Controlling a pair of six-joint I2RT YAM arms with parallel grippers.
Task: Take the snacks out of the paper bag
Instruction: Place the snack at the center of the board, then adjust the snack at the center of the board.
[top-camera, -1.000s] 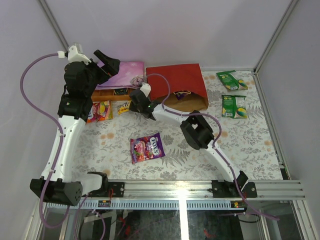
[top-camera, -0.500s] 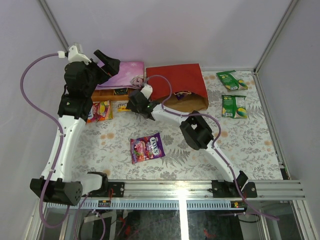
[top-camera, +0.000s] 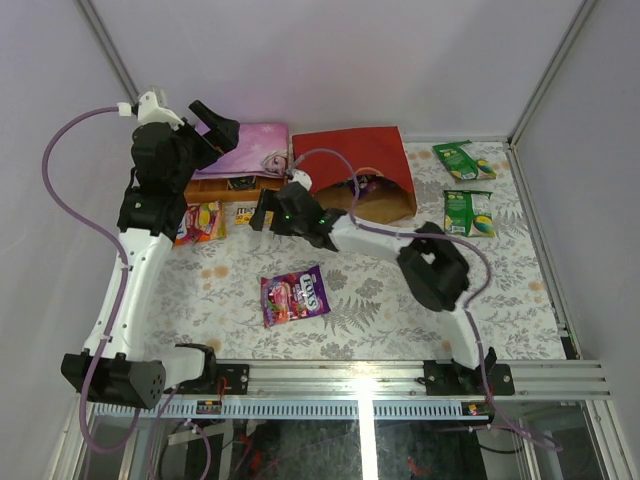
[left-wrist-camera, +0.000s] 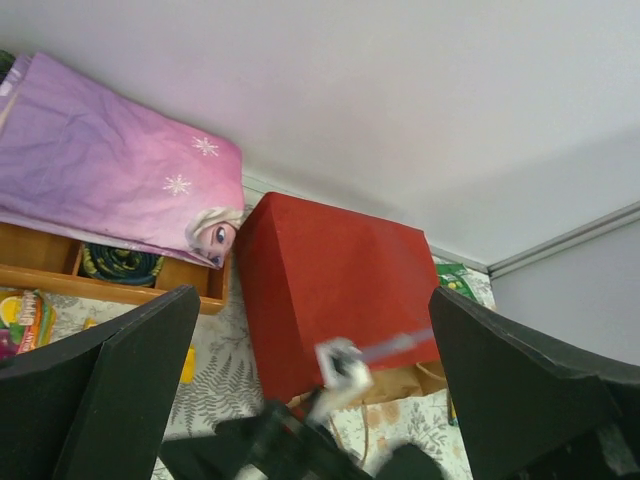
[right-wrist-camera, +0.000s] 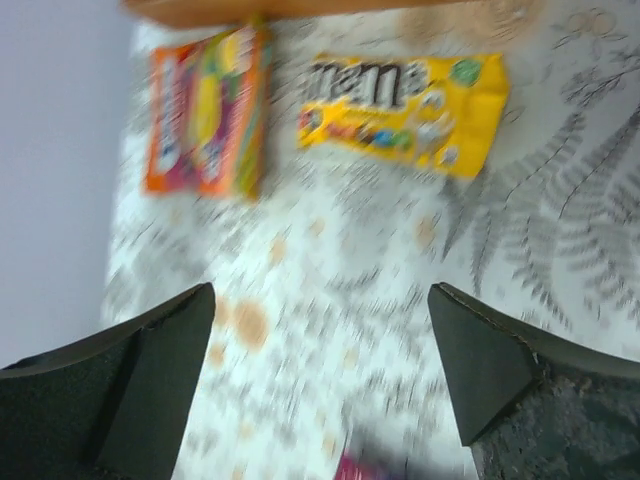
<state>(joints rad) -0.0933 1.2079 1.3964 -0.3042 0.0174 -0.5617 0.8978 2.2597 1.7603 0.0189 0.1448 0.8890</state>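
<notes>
**A:** What do we make of the right gripper (right-wrist-camera: 320, 290)?

**B:** We see its jaws spread wide with nothing between them, over the fern-printed tablecloth (top-camera: 220, 290). Just beyond the fingertips lies a flat yellow candy packet (right-wrist-camera: 405, 100), free of any grip, beside an orange-and-yellow striped packet (right-wrist-camera: 205, 110).

**A:** Why there?

**B:** We judge it a laying-out spot. It is flat and open, in front of the low wooden box (top-camera: 215, 187) and clear of the tall red paper bag (top-camera: 350, 160). A glossy purple candy bag (top-camera: 295, 295) lies mid-table the same way.

**A:** And the bag?

**B:** It lies on its side at the far middle, brown mouth toward the arm bases. We see something dark inside, likely another dark packet (top-camera: 368, 184), so we think the job is unfinished.

**A:** The arms?

**B:** The right arm reaches leftward from its base, elbow raised, forearm stretched low past the bag's mouth. The left arm stands tall, and the left gripper (left-wrist-camera: 312, 295), fingers apart and empty, looks down on the bag.
</notes>
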